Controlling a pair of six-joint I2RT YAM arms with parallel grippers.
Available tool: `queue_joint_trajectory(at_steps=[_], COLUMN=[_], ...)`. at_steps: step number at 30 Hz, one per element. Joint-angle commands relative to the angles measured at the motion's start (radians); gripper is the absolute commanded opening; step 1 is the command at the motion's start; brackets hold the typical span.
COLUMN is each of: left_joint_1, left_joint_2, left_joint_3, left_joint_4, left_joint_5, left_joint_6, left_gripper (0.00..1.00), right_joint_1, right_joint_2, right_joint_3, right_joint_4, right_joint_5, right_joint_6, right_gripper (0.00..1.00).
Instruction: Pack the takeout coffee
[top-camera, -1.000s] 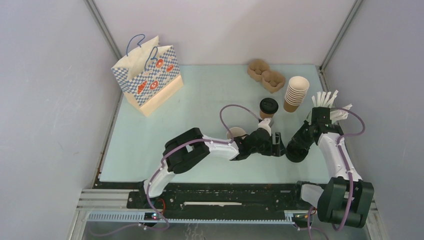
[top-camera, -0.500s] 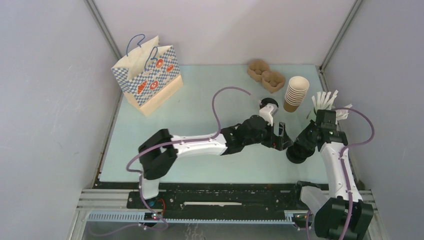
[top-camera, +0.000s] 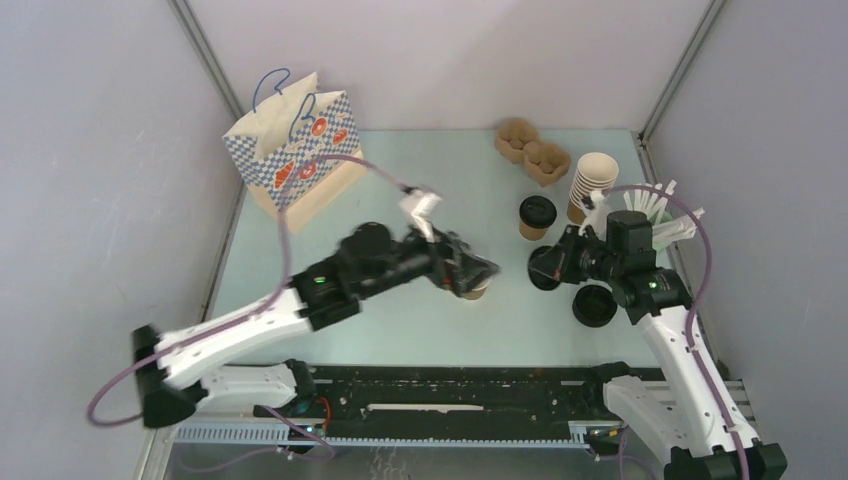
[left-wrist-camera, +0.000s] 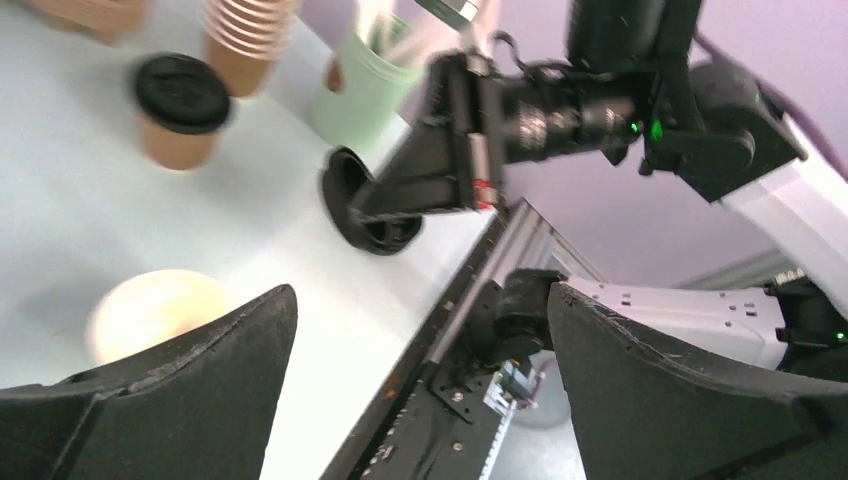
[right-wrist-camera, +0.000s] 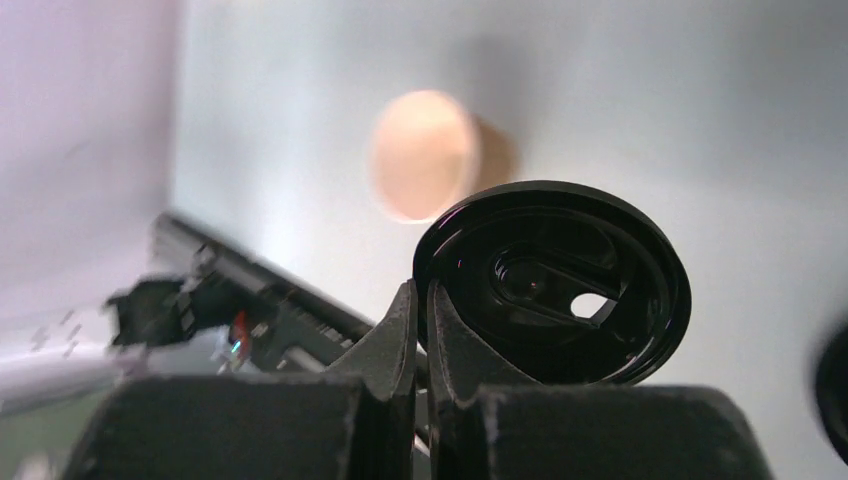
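The right gripper is pinched shut on the rim of a black lid, holding it on edge at about 3 o'clock from the open paper cup. That cup stands near the middle of the table. The left gripper hangs high over it with fingers spread wide, holding nothing. The lidded coffee cup stands upright at 1 o'clock from the open cup, clear of both arms.

The hold on the lid is a thin bite at one edge, so pressing down could make it pivot or slip and seat crooked. Nothing steadies the open cup, so an off-centre push would likely slide or tip it. The two wrists work close together and may clash. The right arm could also clip the lidded cup at its 12 o'clock, or sweep the spare lid at its 5 o'clock.
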Motion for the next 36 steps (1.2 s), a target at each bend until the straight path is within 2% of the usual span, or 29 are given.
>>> queue_joint_trajectory(at_steps=[1, 3, 6, 10, 12, 18, 21, 27, 33, 36], left_joint_1=[0.129, 0.192, 0.251, 0.257, 0.258, 0.258, 0.258, 0.258, 0.255, 0.252], left_joint_2=[-0.249, -0.333, -0.408, -0.444, -0.447, -0.4, -0.381, -0.36, -0.346, -0.35], left_joint_3=[-0.093, -0.133, -0.187, -0.238, -0.257, -0.247, -0.272, -0.3, -0.3, -0.304], left_joint_4=[-0.16, -0.16, -0.1, 0.044, 0.121, 0.225, 0.317, 0.394, 0.396, 0.397], left_joint_5=[-0.047, -0.007, 0.038, 0.068, 0.098, 0.167, 0.201, 0.244, 0.272, 0.271], left_joint_6=[-0.006, -0.089, -0.226, -0.351, -0.393, -0.475, -0.522, -0.567, -0.573, -0.568], left_gripper=[1.0, 1.0, 1.0, 1.0, 1.0, 1.0, 1.0, 1.0, 1.0, 0.96], right_joint_1=[0.099, 0.163, 0.282, 0.364, 0.382, 0.453, 0.478, 0.501, 0.501, 0.501], right_joint_2=[-0.022, -0.034, -0.031, 0.007, 0.039, 0.077, 0.1, 0.123, 0.136, 0.137], right_joint_3=[0.029, 0.013, 0.0, 0.001, 0.014, 0.097, 0.099, 0.108, 0.108, 0.108], right_joint_4=[0.268, 0.454, 0.739, 1.076, 1.172, 1.146, 1.183, 1.208, 1.219, 1.194], right_joint_5=[-0.403, -0.453, -0.448, -0.454, -0.463, -0.431, -0.418, -0.401, -0.398, -0.394], right_joint_6=[0.094, 0.232, 0.429, 0.666, 0.755, 0.71, 0.723, 0.726, 0.728, 0.707], right_gripper=[0.08, 0.08, 0.08, 0.08, 0.07, 0.07, 0.06, 0.05, 0.05, 0.05])
